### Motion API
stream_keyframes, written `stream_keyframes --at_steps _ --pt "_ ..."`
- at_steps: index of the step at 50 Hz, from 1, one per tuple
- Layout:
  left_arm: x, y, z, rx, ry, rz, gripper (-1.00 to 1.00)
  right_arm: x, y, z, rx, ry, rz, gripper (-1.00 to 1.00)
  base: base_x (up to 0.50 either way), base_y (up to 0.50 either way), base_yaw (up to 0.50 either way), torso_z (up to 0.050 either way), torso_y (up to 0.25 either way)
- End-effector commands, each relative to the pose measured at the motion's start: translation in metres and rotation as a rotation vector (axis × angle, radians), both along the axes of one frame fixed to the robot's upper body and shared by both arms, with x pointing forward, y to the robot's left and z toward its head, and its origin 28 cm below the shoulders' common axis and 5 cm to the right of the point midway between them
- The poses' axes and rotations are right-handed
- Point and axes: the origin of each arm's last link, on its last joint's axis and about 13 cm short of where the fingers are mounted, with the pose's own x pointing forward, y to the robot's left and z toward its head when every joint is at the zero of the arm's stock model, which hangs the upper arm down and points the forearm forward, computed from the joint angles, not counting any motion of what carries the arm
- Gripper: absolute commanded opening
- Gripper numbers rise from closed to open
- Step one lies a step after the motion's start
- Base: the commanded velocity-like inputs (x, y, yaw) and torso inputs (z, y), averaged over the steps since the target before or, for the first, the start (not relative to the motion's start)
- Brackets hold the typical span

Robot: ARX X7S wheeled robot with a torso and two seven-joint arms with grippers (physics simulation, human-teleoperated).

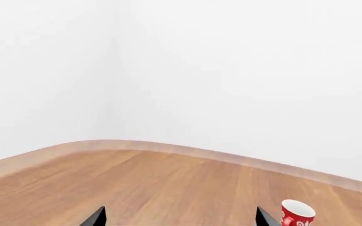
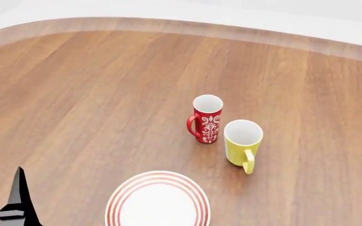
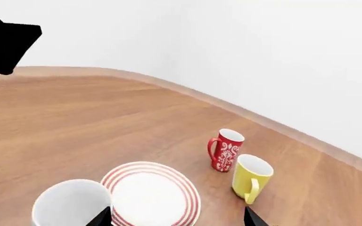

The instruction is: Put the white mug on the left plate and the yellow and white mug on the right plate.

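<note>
The yellow and white mug (image 2: 242,146) stands upright on the wooden table, handle toward me, next to a red patterned mug (image 2: 206,117). One red-ringed plate (image 2: 158,201) lies near the front edge; which plate it is I cannot tell. In the right wrist view the white mug (image 3: 71,208) stands beside that plate (image 3: 151,193), with the yellow and white mug (image 3: 251,176) beyond. My right gripper (image 3: 176,219) is open, empty, and some way short of the plate. My left gripper (image 1: 181,219) is open over bare wood, holding nothing. A second plate is out of view.
The red patterned mug (image 3: 226,149) stands close to the yellow one, also showing as the red mug (image 1: 297,214) beside my left fingertip (image 1: 266,218). The table's curved far edge (image 2: 187,26) meets a white wall. A dark part of my left arm (image 2: 19,200) shows low at left.
</note>
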Motion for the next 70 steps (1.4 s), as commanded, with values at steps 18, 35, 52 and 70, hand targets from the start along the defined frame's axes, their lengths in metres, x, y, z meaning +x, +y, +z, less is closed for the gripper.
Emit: stream_keyframes --at_steps 18,35,52,70 --pt "-0.002 0.000 0.004 -0.009 -0.007 0.004 1.00 -0.016 0.000 -0.015 -0.131 0.110 0.225 1.00 0.00 0.00 0.00 0.000 0.000" --pt "-0.004 0.001 0.006 -0.014 -0.013 0.005 1.00 0.026 -0.007 -0.028 -0.102 0.223 0.244 1.00 0.00 0.00 0.00 0.000 0.000" --pt "-0.005 -0.001 0.006 -0.013 -0.015 -0.002 1.00 0.050 -0.008 -0.033 -0.126 0.288 0.263 1.00 0.00 0.00 0.00 0.000 0.000" --pt "-0.006 -0.001 0.007 -0.015 -0.017 -0.004 1.00 0.070 -0.003 -0.036 -0.175 0.341 0.296 1.00 0.00 0.00 0.00 0.000 0.000"
